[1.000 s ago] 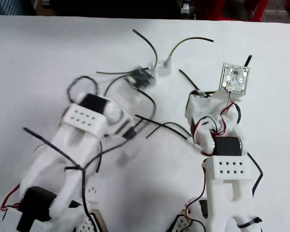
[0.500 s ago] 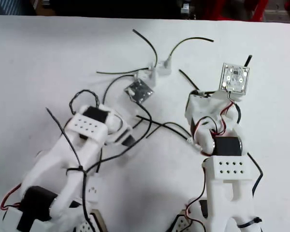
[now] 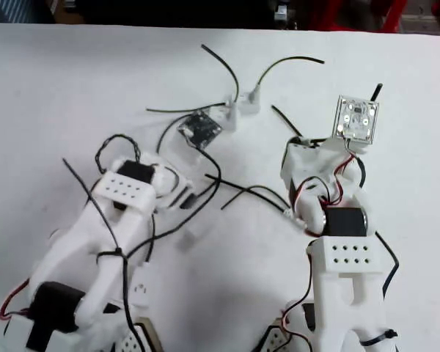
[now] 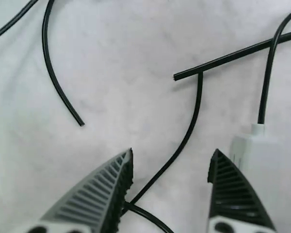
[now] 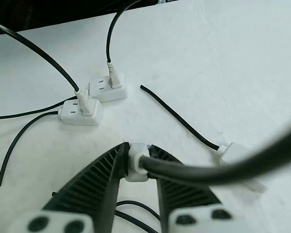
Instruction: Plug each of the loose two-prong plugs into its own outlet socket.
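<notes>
Two white outlet sockets [image 5: 106, 90] [image 5: 80, 112] lie side by side on the white table, each with a black-corded plug in it; in the high view they are at the far middle [image 3: 248, 100] [image 3: 224, 115]. My right gripper [image 5: 137, 150] is shut on a white two-prong plug [image 5: 136, 167] whose thick black cord runs back past the camera. A loose white outlet socket lies beside it at the end of a thin black cord. My left gripper [image 4: 170, 158] is open above the table, with a black cord [image 4: 184, 141] passing between its fingers. A white outlet socket lies just outside one finger.
Loose black cords [image 3: 235, 191] cross the table's middle between the two arms. The left arm [image 3: 121, 194] is at the near left and the right arm [image 3: 348, 257] at the near right. Bare tabletop [image 3: 73, 81] lies to the far left.
The left arm has moved only slightly, and its cords have shifted with it. The right arm has not moved.
</notes>
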### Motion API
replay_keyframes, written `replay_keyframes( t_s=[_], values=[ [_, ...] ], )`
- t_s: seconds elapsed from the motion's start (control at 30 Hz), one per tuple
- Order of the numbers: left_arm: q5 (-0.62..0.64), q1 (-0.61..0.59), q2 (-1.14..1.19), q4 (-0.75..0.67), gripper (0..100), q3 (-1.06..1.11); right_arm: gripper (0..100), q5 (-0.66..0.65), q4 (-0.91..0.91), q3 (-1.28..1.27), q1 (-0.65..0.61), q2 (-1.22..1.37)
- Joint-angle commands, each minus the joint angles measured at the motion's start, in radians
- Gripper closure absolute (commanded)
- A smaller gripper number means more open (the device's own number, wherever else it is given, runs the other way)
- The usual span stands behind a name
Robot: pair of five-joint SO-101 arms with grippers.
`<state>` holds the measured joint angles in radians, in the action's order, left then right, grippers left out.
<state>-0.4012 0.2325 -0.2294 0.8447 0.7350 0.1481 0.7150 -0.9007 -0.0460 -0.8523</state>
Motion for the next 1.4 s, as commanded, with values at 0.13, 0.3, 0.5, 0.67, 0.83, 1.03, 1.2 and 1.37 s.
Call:
replay_keyframes(
  t_s=[0.13, 0.3, 0.5, 0.67, 0.83, 1.03, 1.2, 1.37],
  values=[
    [-0.031, 0.242, 0.162, 0.094, 77, -0.037, 98.1, -0.005, -0.016, 0.006, 0.018, -0.025],
    [-0.002, 0.341, 0.136, 0.203, 82, -0.101, 98.1, -0.005, -0.018, 0.006, 0.018, -0.025],
    [0.095, 0.369, 0.097, 0.212, 80, -0.120, 98.1, -0.005, -0.018, 0.011, 0.047, -0.027],
    [0.130, 0.334, -0.025, 0.252, 80, -0.120, 98.1, -0.005, -0.018, 0.040, 0.130, -0.027],
    [0.132, 0.364, -0.183, 0.321, 80, -0.109, 98.1, 0.003, -0.019, 0.057, 0.179, -0.027],
    [0.140, 0.427, -0.203, 0.278, 79, -0.023, 98.1, 0.003, -0.019, 0.057, 0.182, -0.027],
    [0.219, 0.427, -0.203, 0.158, 71, 0.107, 98.1, 0.003, -0.019, 0.057, 0.180, -0.027],
    [0.203, 0.371, -0.202, 0.138, 71, 0.141, 98.1, 0.003, -0.019, 0.057, 0.177, -0.027]
  ],
)
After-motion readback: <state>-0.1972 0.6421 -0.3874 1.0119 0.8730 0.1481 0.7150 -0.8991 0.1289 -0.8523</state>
